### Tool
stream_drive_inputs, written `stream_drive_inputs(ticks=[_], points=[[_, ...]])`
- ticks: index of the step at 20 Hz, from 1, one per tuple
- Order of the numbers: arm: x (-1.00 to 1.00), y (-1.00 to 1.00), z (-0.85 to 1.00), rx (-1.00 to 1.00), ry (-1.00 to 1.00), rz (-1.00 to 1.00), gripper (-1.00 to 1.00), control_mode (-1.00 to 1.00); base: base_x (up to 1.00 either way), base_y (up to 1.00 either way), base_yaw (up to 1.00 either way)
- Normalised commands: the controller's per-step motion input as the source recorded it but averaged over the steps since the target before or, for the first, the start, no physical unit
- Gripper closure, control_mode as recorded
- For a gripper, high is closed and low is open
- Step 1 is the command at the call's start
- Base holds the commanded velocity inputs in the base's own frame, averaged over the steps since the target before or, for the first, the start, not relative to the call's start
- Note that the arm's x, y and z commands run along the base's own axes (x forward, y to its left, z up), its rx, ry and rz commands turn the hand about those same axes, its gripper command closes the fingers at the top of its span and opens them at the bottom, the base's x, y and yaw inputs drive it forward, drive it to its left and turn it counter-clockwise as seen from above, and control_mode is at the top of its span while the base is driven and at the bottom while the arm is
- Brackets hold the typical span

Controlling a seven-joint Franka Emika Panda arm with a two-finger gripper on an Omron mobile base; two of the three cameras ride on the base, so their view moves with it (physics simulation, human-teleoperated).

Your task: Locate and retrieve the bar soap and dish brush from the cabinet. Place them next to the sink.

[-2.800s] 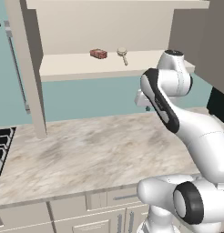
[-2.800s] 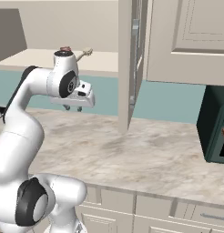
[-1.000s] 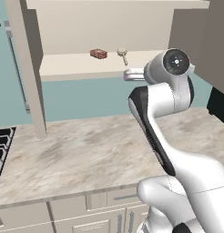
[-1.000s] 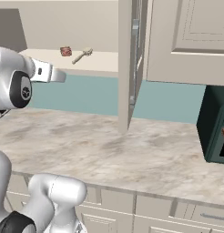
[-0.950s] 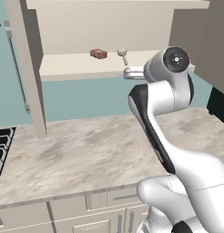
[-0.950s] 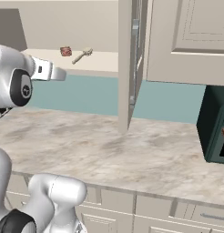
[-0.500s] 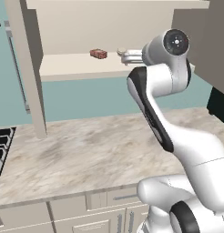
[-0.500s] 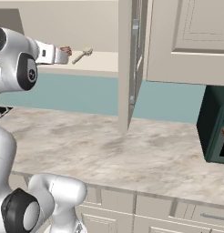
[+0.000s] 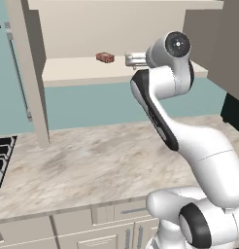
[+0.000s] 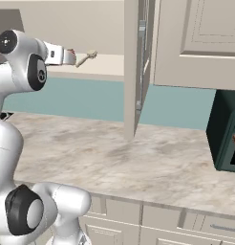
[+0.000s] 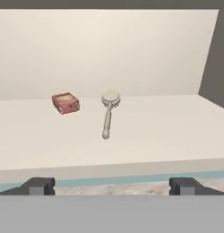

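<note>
**Open gripper raised to the shelf of the wall cabinet**

In the hand view, the small reddish-brown rectangular bar soap is seen left of centre on the pale inner shelf of the cream-beige wall cabinet. Just to its right lies the beige dish brush with a round disc head and a thin straight handle, its head turned toward the back wall and its handle pointed toward the shelf's front edge. The two things lie near each other but apart.

The two-finger gripper is seen at the bottom of that view, its dark finger tips spread wide with nothing between them; it is held in front of the shelf edge, short of both things.

In the left base view, the bar soap is shown at upper centre on the shelf, with the gripper just to its right at shelf height. The cabinet is open, its panelled door standing at the left of the frame above the beige marbled counter.

In the right base view, the gripper is found at upper left, with the dish brush just right of it.
</note>
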Motion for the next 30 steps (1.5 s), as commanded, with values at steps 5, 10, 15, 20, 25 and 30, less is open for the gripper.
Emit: stream_drive_inputs(ticks=[5,10,15,20,25,30], points=[[0.54,-0.01,0.0,0.0,0.08,0.03,-1.0,-1.0,0.0,0.0,0.0],[0.44,-0.02,-0.17,-0.04,0.03,0.0,-1.0,-1.0,0.0,0.0,0.0],[0.42,-0.11,-0.22,-0.03,0.0,0.0,-1.0,-1.0,0.0,0.0,0.0],[0.44,-0.03,-0.15,0.0,0.0,-0.02,-1.0,-1.0,0.0,0.0,0.0],[0.34,0.02,-0.01,0.0,0.0,-0.01,-1.0,-1.0,0.0,0.0,0.0],[0.24,0.08,0.0,0.0,0.02,0.0,-1.0,-1.0,0.0,0.0,0.0]])
